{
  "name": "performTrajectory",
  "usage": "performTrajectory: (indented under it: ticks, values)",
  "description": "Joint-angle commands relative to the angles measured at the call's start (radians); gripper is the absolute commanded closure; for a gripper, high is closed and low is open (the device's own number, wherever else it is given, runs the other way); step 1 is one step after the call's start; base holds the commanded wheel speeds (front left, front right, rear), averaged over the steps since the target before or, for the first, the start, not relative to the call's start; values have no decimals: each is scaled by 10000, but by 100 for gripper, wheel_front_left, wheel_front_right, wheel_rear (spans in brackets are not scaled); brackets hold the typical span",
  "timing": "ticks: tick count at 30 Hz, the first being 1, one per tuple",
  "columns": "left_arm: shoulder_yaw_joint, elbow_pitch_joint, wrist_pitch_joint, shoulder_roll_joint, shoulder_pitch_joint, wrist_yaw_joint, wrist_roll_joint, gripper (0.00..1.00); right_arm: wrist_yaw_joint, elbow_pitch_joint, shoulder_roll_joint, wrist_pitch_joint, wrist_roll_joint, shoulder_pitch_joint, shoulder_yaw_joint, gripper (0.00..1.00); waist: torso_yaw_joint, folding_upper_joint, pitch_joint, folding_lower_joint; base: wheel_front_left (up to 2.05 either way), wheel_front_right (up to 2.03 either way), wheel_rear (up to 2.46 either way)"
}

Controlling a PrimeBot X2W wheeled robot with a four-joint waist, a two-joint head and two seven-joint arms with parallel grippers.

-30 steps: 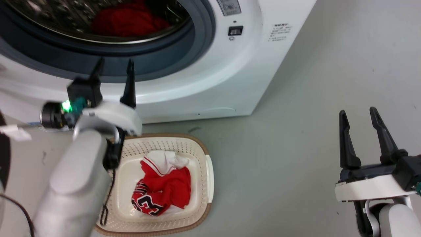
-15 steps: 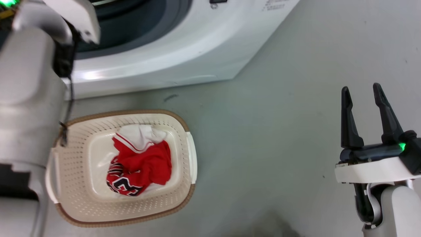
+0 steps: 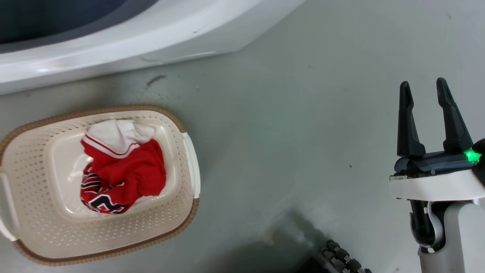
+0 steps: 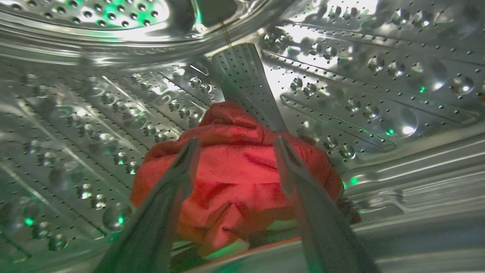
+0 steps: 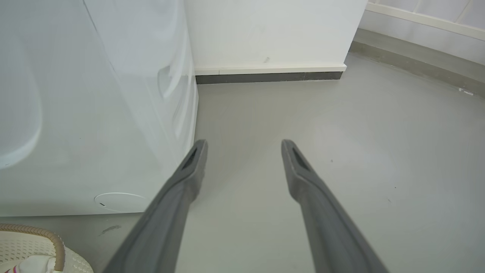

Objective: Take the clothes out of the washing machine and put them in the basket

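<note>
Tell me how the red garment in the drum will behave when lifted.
The red garment lies crumpled in soft folds, so it will probably hang limp and unfold. A small cloth heap, likely light. It may snag the drum paddle behind it.

The smooth grey-green floor (image 3: 303, 132) carries the white washing machine (image 3: 113, 49), whose base stands flat on it. The cream basket (image 3: 163, 223) sits just in front of the washing machine, apart from it. A dark scuff (image 3: 155, 79) marks the floor between them. Beside the washing machine, the floor meets a white wall (image 5: 265, 34) with a dark skirting strip (image 5: 265, 77).
</note>
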Motion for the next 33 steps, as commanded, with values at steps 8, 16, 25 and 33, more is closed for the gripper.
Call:
performTrajectory:
  ticks: [8,16,25,33]
  values:
    - [-372,732,2325,378,-1561,-145,-94,0,-7,-213,17,-26,284,-257,49,0,-510,0,789,-2,0,0,0]
    - [-828,878,3444,439,-1813,32,181,0,-7,-325,17,-26,448,-310,20,0,-569,0,1183,-2,0,0,0]
    - [-1040,152,3370,441,-926,589,211,0,-7,-355,15,-27,390,-359,-29,0,-528,0,1281,-2,0,0,0]
    - [-992,-694,3217,1014,-1093,556,125,100,-7,-304,15,-27,391,-425,118,0,-585,0,1191,-2,0,0,0]
